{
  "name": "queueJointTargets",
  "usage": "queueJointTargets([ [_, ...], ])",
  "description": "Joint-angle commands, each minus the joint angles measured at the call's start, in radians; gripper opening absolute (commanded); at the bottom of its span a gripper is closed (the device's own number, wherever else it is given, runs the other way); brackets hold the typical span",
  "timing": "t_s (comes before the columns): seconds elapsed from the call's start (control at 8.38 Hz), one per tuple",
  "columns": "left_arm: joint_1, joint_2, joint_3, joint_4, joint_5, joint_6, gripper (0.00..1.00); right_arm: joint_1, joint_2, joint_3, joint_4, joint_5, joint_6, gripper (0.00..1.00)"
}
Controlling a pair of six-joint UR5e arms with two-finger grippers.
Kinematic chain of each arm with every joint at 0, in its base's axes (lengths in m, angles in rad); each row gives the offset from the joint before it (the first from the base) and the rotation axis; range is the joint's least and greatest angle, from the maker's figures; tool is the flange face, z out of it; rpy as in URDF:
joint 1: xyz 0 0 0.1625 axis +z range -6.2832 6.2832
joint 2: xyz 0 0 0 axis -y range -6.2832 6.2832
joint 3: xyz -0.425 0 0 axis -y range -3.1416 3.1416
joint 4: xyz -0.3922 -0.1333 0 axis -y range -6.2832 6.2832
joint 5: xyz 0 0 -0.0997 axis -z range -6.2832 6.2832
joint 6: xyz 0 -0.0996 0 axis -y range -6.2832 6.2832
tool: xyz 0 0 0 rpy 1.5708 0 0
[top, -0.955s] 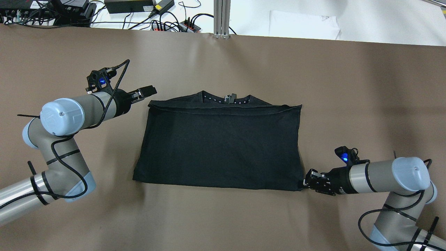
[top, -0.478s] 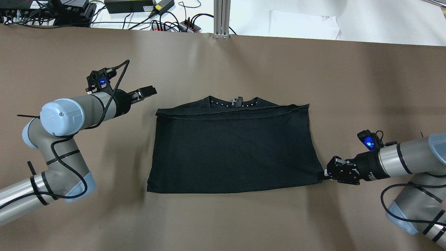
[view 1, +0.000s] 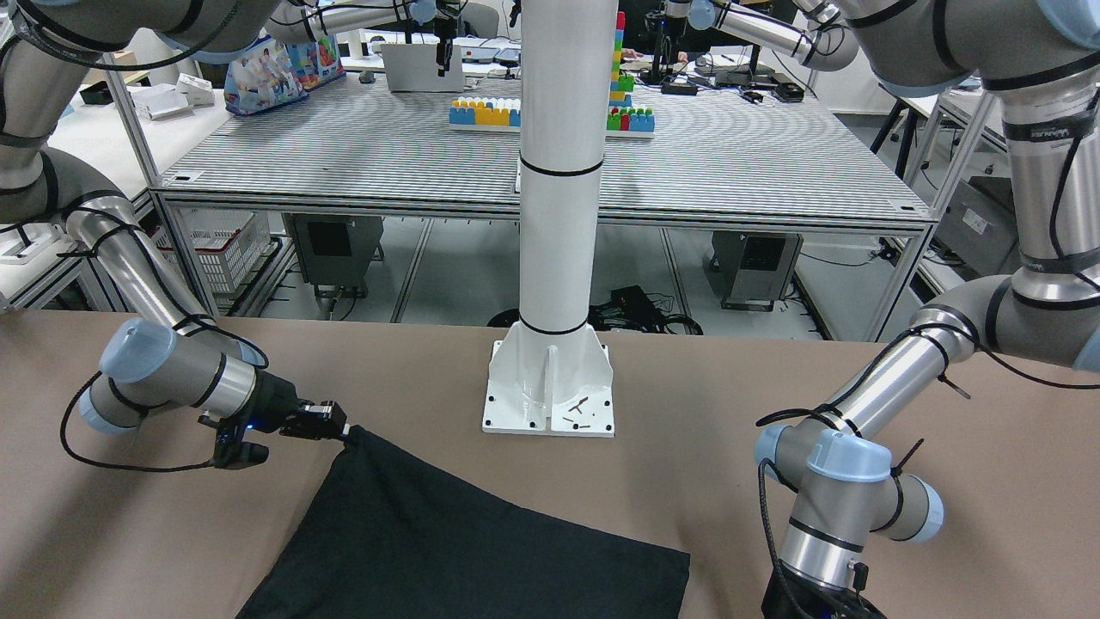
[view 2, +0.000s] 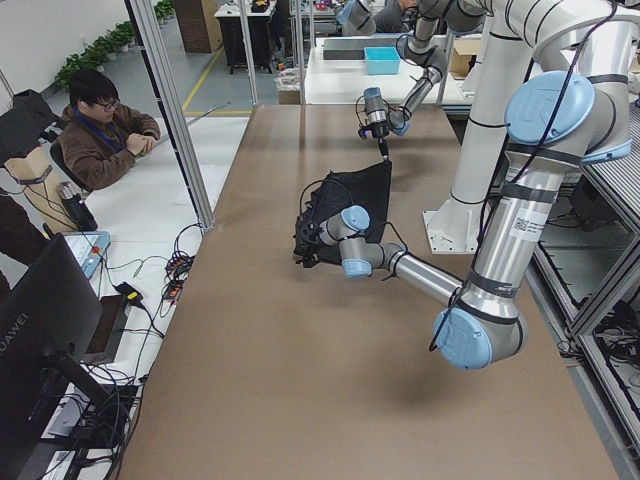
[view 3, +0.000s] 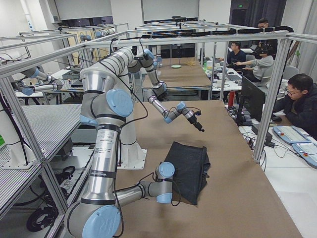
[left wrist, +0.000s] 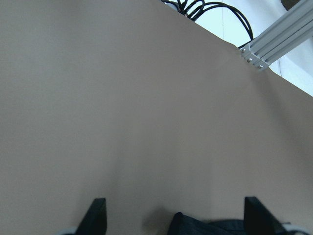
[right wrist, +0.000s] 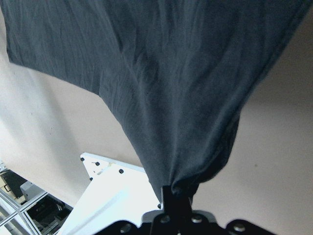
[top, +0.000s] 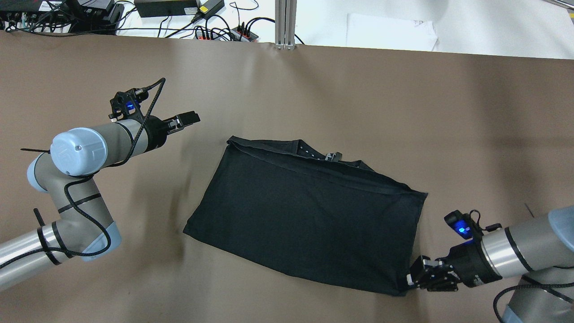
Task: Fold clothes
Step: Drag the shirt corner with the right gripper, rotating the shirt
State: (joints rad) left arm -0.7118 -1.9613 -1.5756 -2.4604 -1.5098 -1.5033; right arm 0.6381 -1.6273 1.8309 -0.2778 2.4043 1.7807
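The black garment (top: 305, 215) lies folded on the brown table, skewed, with its collar (top: 323, 156) at the far edge. It also shows in the front-facing view (view 1: 464, 542) and fills the right wrist view (right wrist: 146, 73). My right gripper (top: 410, 280) is shut on the garment's near right corner, which is bunched at the jaws in the right wrist view (right wrist: 176, 193) and in the front-facing view (view 1: 345, 432). My left gripper (top: 190, 119) is open and empty, above bare table to the left of the garment. In the left wrist view its fingertips (left wrist: 98, 215) stand wide apart.
The white pole's base plate (view 1: 550, 395) stands at the table's robot side, close to the held corner. Cables and power strips (top: 224, 31), an aluminium post (top: 285, 22) and a white sheet (top: 390, 31) lie beyond the far edge. A seated operator (view 2: 105, 135) is beside the table.
My right gripper has pulled the held corner toward the robot's side. The garment has slid right and turned clockwise in the overhead view. The left arm has barely moved.
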Motion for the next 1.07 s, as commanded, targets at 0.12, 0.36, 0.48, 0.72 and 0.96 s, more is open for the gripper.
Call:
queueJointTargets([
  [0.12,0.0,0.013,-0.003,-0.003,0.002,0.0,1.0,-0.176,-0.003,0.087,0.0,-0.011,0.054,0.0],
  [0.36,0.0,0.013,-0.003,-0.006,0.003,0.0,1.0,-0.219,0.004,0.106,0.0,-0.017,0.056,0.0],
  [0.48,0.005,0.013,-0.003,-0.006,0.022,-0.002,1.0,-0.221,0.004,0.107,0.0,-0.017,0.056,0.0],
  [0.72,0.009,0.013,-0.004,-0.006,0.026,-0.002,1.0,-0.215,0.001,0.102,0.0,-0.016,0.043,0.94],
  [0.96,0.011,0.013,-0.012,-0.008,0.011,-0.005,1.0,-0.169,-0.005,0.094,0.0,-0.016,0.036,0.95],
])
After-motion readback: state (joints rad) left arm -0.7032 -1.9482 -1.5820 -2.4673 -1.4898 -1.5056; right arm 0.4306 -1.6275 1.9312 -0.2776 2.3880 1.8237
